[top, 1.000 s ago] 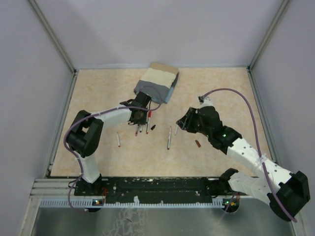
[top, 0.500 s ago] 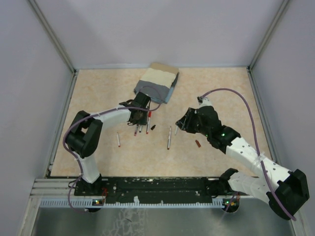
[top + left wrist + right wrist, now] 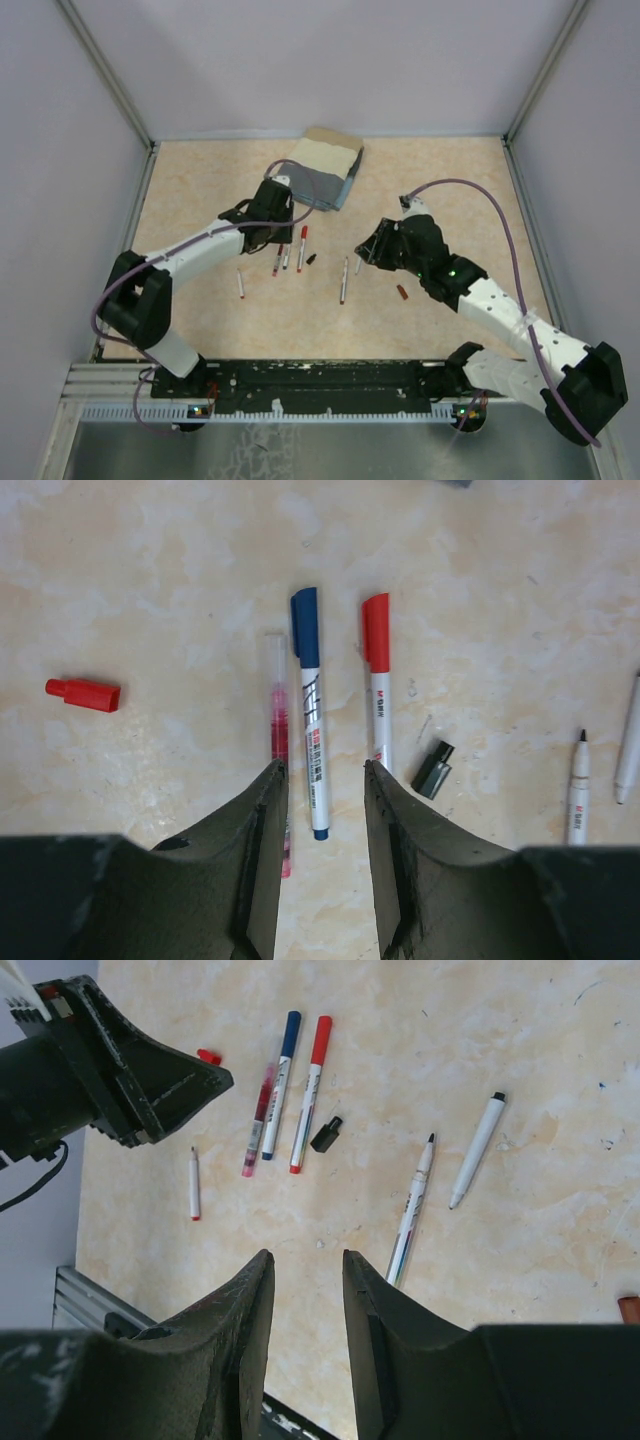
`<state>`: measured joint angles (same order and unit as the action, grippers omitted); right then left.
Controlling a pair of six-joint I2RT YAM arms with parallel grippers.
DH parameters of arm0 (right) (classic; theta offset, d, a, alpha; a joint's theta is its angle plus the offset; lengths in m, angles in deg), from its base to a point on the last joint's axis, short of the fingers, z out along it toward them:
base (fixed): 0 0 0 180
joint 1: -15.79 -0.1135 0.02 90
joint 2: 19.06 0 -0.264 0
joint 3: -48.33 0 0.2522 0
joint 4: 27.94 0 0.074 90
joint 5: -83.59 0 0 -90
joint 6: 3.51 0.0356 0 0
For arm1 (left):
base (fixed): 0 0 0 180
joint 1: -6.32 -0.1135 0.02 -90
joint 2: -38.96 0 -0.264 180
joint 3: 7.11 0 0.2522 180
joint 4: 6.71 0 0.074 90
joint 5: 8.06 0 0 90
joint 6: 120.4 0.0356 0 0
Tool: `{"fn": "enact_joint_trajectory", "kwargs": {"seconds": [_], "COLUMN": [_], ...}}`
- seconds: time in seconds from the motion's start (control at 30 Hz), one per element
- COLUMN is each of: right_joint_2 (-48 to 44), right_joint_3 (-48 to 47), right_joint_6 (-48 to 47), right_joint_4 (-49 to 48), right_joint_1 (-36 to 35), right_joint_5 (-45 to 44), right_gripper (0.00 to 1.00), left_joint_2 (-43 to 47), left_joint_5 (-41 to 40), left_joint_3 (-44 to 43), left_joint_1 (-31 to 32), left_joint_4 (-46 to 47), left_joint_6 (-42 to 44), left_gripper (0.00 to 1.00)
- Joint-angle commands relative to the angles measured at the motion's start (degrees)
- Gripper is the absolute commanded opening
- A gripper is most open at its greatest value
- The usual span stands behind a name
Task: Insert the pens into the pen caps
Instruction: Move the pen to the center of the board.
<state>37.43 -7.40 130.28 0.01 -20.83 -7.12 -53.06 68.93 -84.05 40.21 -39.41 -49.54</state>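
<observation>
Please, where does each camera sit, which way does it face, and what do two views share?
Top external: high behind the bases, looking down on the table; left arm and right arm show.
Left wrist: on the left arm, looking down past the left end effector, open above the blue-capped pen.
Right wrist: on the right arm, looking down past the open right end effector; the left arm shows top left.
Shared: both wrist views show the blue-capped pen, the red-capped pen and the loose black cap.

A beige, marbled tabletop (image 3: 200, 170) was enclosed on three sides by pale lilac-grey walls (image 3: 330, 60), joined by slanting aluminium corner posts (image 3: 107, 75). A black metal rail (image 3: 330, 376) ran along its near edge. Lighting was soft and even.
</observation>
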Motion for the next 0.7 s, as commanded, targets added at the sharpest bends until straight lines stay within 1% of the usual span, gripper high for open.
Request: {"fn": "enact_joint_trajectory", "kwargs": {"seconds": [0.0,0.4,0.67], "right_joint_2": [0.2,1.1,1.3], "right_joint_3": [0.1,0.1,0.0], "right_joint_6": [0.4,0.4,0.4], "right_joint_4": [-2.8,-3.1,-3.0], "right_joint_1": [0.0,0.0,0.0], "right_joint_5": [0.6,1.0,1.3], "right_gripper": [0.34,0.33,0.34], "left_joint_2": [-2.8,-7.4,-9.8], "left_joint_5": [-3.3,0.9,1.5], "left_joint_3": [-0.6,-0.3,-0.7], "left_joint_1": [-1.5,-2.5,-2.5], "left_joint_4": [-3.4,-4.0,-4.5], "left_joint_6": [0.0,0.1,-0.1], "left_gripper": [0.41,0.39,0.38]}}
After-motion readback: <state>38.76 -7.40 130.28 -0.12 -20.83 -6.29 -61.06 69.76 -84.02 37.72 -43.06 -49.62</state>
